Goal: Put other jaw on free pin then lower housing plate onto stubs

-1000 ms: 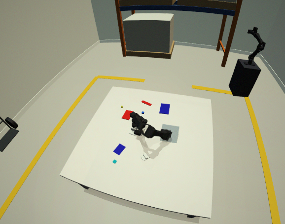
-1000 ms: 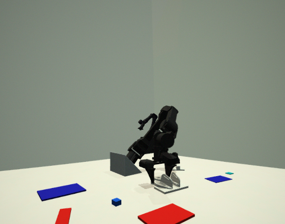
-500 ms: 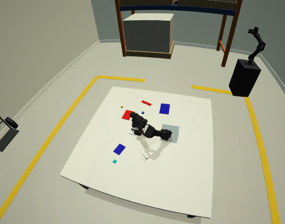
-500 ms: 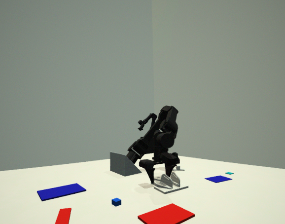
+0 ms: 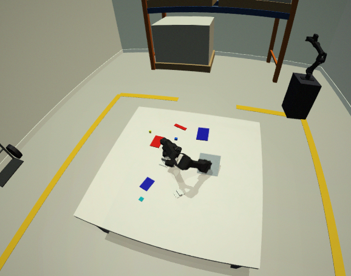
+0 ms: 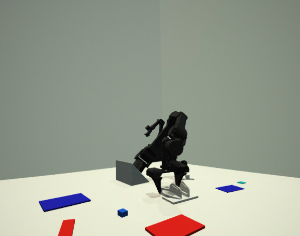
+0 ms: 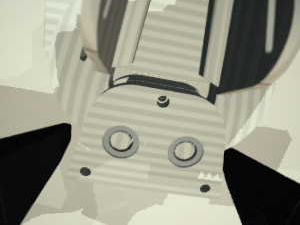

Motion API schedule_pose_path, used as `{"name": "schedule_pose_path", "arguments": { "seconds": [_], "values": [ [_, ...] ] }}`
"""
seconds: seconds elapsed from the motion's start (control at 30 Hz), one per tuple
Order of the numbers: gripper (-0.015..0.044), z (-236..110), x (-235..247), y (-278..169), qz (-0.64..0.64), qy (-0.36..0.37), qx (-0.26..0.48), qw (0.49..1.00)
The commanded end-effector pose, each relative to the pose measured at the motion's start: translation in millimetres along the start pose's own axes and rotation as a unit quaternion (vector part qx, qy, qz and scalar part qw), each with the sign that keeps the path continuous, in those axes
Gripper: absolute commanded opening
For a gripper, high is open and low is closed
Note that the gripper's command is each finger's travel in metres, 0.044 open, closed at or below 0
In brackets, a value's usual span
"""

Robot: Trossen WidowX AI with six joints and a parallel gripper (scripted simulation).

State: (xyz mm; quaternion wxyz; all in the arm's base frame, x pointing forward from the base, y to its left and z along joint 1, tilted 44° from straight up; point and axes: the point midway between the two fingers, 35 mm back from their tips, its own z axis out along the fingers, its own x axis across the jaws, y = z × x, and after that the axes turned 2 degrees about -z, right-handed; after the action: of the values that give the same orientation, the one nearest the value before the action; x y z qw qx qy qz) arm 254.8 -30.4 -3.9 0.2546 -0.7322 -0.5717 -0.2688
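Note:
The pale striped housing plate (image 7: pixel 152 141) lies flat over the assembly, and two round stubs (image 7: pixel 120 141) (image 7: pixel 185 151) show through its holes. Two curved jaws (image 7: pixel 107 34) (image 7: pixel 250 44) reach out from under its far edge. In the exterior view the assembly (image 6: pixel 178 192) sits on its grey base on the table. My gripper (image 7: pixel 148 143) (image 6: pixel 169 183) hangs just above the plate, open wide, with one black finger on each side and nothing between them. In the top view the arm (image 5: pixel 174 153) hides the assembly.
A grey wedge block (image 6: pixel 129 173) stands behind the arm. Flat red (image 6: pixel 175 225) (image 5: pixel 180 126) and blue (image 6: pixel 64 201) (image 6: pixel 229 188) patches, a small blue cube (image 6: pixel 122 212), a cyan patch (image 5: pixel 141 199) and a yellow cube (image 5: pixel 150 131) lie around on the table.

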Motion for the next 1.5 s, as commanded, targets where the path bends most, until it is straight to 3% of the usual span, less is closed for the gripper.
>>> {"name": "schedule_pose_path", "arguments": {
  "seconds": [0.0, 0.2, 0.37, 0.57, 1.47],
  "values": [
    [0.0440, -13, -1, 2, -0.001, -0.002, -0.002, 1.000],
    [0.0440, -73, 0, -2, 0.001, 0.001, -0.001, 1.000],
    [0.0440, -67, -2, -2, 0.006, 0.001, -0.004, 1.000],
    [0.0440, -123, -9, -51, 0.003, -0.002, 0.000, 1.000],
    [0.0440, -125, -9, -53, 0.003, -0.001, 0.000, 1.000]
  ]
}}
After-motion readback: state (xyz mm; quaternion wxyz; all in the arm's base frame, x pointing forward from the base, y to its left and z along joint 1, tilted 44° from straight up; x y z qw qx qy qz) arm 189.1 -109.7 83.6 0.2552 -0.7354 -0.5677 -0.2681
